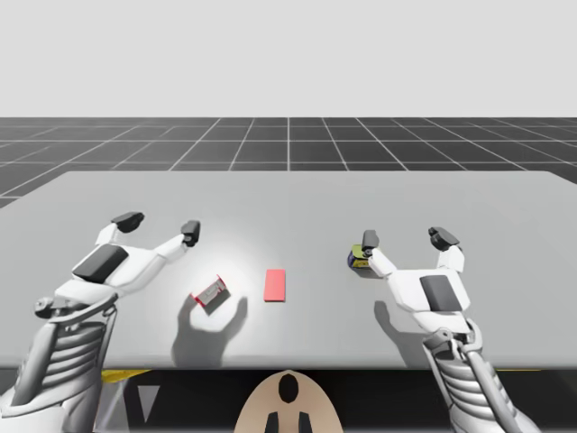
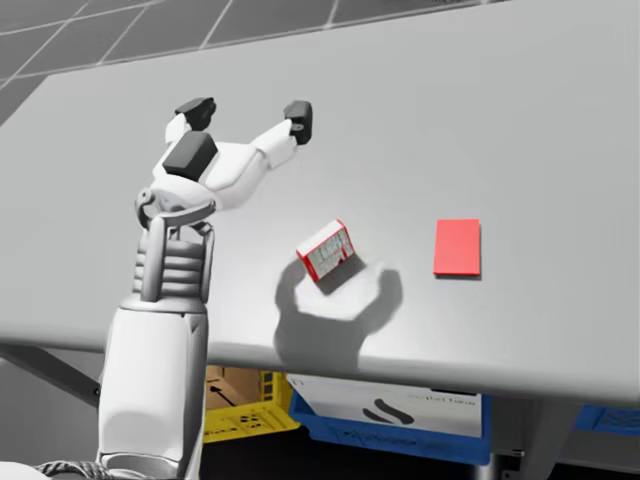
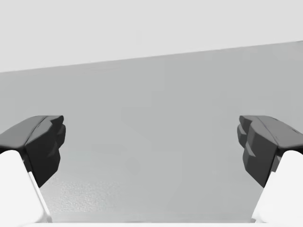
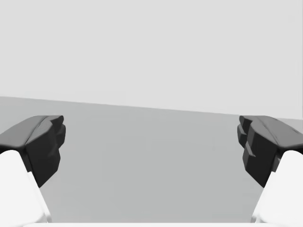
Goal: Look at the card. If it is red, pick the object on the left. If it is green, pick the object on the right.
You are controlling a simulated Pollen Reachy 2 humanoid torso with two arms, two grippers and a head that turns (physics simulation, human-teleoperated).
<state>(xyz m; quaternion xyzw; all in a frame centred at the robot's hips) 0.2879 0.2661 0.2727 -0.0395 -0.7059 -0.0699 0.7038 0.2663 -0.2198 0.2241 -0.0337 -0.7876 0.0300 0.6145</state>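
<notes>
Card: The card [image 1: 275, 284] is red, flat and thin. It lies in the middle of the grey worktop [image 1: 288, 203]. Red means you take the thing on the left.
Left thing: A small box [image 1: 210, 293] with red edges and a pale face. It lies just left of the card, not touching it.
Box's long side: It runs on a slant, from near-left to far-right.
Left claw: Your left claw [image 1: 160, 225] is spread wide and holds nothing.
Way to go: From that claw, the box lies to the right and nearer to you.
Best arm: The left arm looks closer to the box.
Right thing: A small round can [image 1: 360, 259], dark with yellow, sits right of the card.
Right claw: Your right claw [image 1: 407, 238] is spread wide too, with nothing in it. The can is just beside one finger.
</notes>
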